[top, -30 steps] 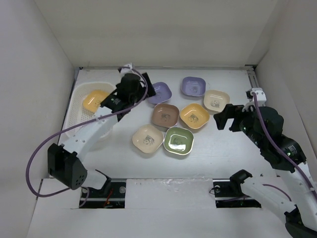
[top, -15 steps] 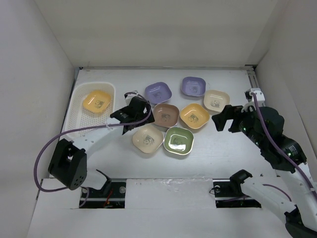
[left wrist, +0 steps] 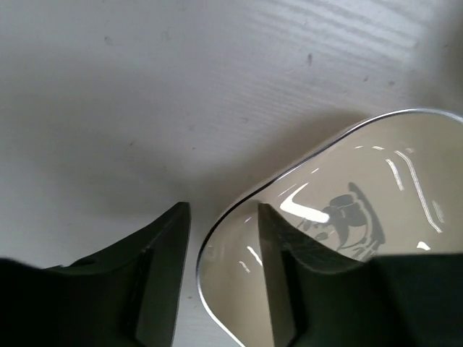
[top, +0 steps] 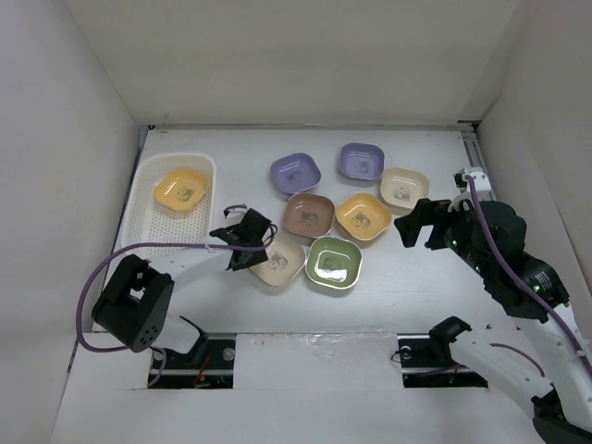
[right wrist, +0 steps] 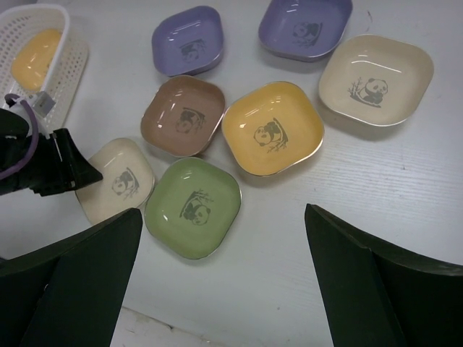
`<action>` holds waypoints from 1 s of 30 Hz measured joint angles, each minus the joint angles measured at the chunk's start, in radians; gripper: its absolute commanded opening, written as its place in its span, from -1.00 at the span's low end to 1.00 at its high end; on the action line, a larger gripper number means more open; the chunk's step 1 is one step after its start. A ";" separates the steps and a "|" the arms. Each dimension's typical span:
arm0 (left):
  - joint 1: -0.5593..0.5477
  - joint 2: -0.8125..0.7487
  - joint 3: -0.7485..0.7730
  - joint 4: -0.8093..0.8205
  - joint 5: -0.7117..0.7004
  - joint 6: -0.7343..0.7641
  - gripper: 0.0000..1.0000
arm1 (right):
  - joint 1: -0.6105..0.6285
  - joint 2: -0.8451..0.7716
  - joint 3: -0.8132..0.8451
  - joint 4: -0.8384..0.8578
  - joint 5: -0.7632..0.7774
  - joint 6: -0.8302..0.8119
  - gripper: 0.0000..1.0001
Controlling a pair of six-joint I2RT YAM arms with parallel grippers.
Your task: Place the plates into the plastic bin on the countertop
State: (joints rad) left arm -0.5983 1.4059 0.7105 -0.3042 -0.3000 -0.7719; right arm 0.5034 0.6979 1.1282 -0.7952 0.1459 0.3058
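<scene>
Plates: one orange-yellow plate (top: 180, 188) lies in the plastic bin (top: 146, 176), toward its 12 o'clock end; the bin sits at 10 o'clock on the white bench (top: 416, 296); the other seven plates rest on the bench outside it; left tool (top: 248, 248) is low at 9 o'clock of the near cream plate (top: 280, 264); wrist view: jaws apart and straddling that plate's rim, one finger (left wrist: 163, 260) outside over the bench, the other over the plate's inside, nothing gripped; green plate (top: 333, 261) just beside it at 3 o'clock; brown plate (top: 308, 215), second orange-yellow plate (top: 363, 215) and far cream plate (top: 404, 188) beyond; two lavender plates (top: 295, 171) at 12 o'clock of the cluster; right tool (top: 418, 222) hovers at 3 o'clock of the cluster, jaws wide apart, empty.
</scene>
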 measured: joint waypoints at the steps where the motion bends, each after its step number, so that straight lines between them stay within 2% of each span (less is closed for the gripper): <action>1: 0.000 -0.004 -0.012 0.000 -0.001 -0.009 -0.40 | 0.000 0.000 0.000 0.000 0.000 0.000 1.00; 2: 0.000 -0.010 -0.023 -0.004 -0.002 -0.016 -0.60 | 0.000 0.000 0.000 0.000 0.000 0.000 1.00; 8: 0.000 -0.149 -0.071 -0.021 0.012 -0.072 -1.00 | 0.000 0.000 0.000 0.000 -0.005 0.000 1.00; 17: -0.070 -0.292 -0.033 -0.215 -0.003 -0.140 -1.00 | 0.000 0.003 0.000 0.003 -0.026 0.001 1.00; 20: -0.069 -0.327 0.062 -0.293 -0.034 -0.146 -1.00 | 0.000 0.003 0.000 0.003 -0.031 0.001 1.00; 24: -0.033 -0.319 0.277 -0.329 -0.087 -0.109 -1.00 | 0.000 0.004 0.000 0.017 -0.039 0.001 1.00; 30: 0.204 -0.074 0.583 -0.250 -0.068 0.021 -1.00 | 0.000 0.039 -0.008 0.081 -0.054 0.002 1.00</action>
State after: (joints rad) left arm -0.3939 1.3323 1.2934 -0.5545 -0.3683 -0.7506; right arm 0.5034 0.7368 1.1202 -0.7139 0.0917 0.3077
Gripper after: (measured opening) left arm 0.024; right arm 0.999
